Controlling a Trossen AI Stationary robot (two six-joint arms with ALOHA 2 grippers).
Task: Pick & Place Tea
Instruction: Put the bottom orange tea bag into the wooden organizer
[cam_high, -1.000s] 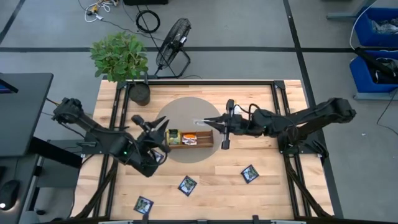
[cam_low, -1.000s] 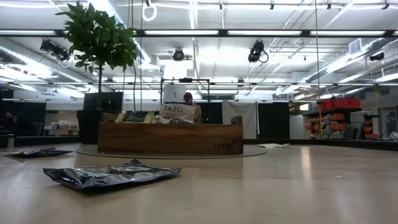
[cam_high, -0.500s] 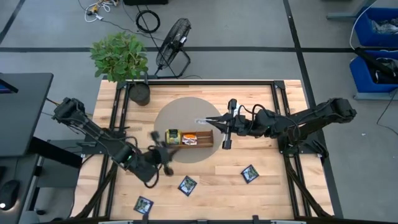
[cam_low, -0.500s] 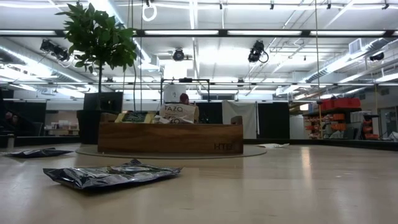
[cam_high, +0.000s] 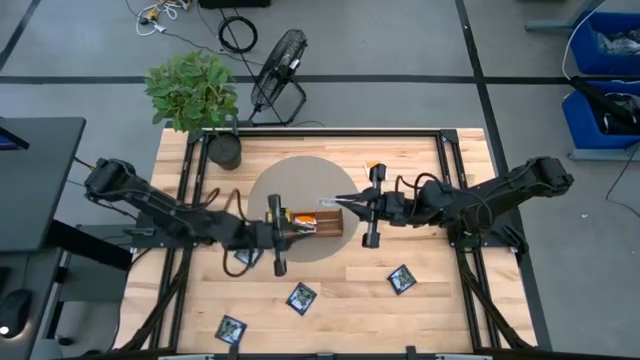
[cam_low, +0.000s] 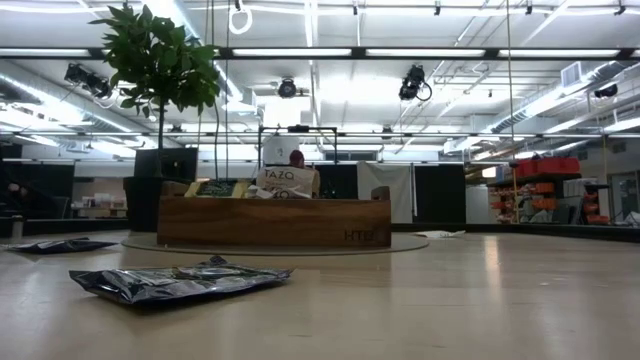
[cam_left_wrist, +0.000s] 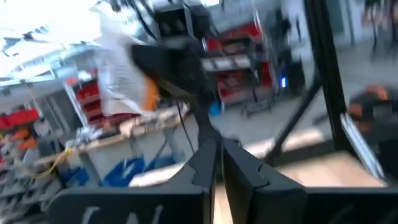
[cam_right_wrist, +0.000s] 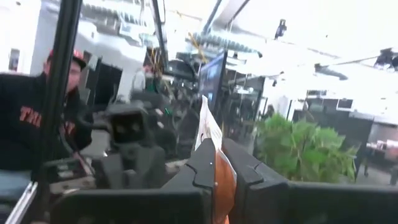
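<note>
The tea sachets are small flat squares. Some stand in the long wooden tray (cam_high: 305, 222) (cam_low: 272, 220). Dark navy ones lie flat on the table (cam_high: 302, 297) (cam_high: 402, 279) (cam_high: 231, 328), and one (cam_high: 243, 257) lies partly under my left arm. My right gripper (cam_high: 346, 205) (cam_right_wrist: 216, 163) hovers by the tray's right end, shut on an orange-and-white sachet (cam_high: 330, 203). My left gripper (cam_high: 296, 228) (cam_left_wrist: 218, 163) is shut and holds nothing. It points level toward the table's right, at the tray's left end. Neither gripper shows in the low view. My right gripper pinches the orange-and-white sachet between its two fingers, by one edge (cam_right_wrist: 217, 169). The fingers come level from the table's right. The sachet's free part (cam_right_wrist: 208, 124) sticks out past the fingertips, edge-on in the wrist view. In the left wrist view the sachet (cam_left_wrist: 124, 71) is lifted clear.
A potted plant (cam_high: 200, 95) stands at the far left corner of the table. A grey round mat (cam_high: 290, 180) lies under the tray. A small orange thing (cam_high: 374, 167) lies far of the right gripper. A person (cam_right_wrist: 31, 118) shows beyond the table.
My left arm has swung from beside the tray's left end down toward the near edge, then stretched out toward the table's right. Its gripper has turned level to point at the tray. The right gripper has kept its hold on the sachet and stayed roughly in place.
</note>
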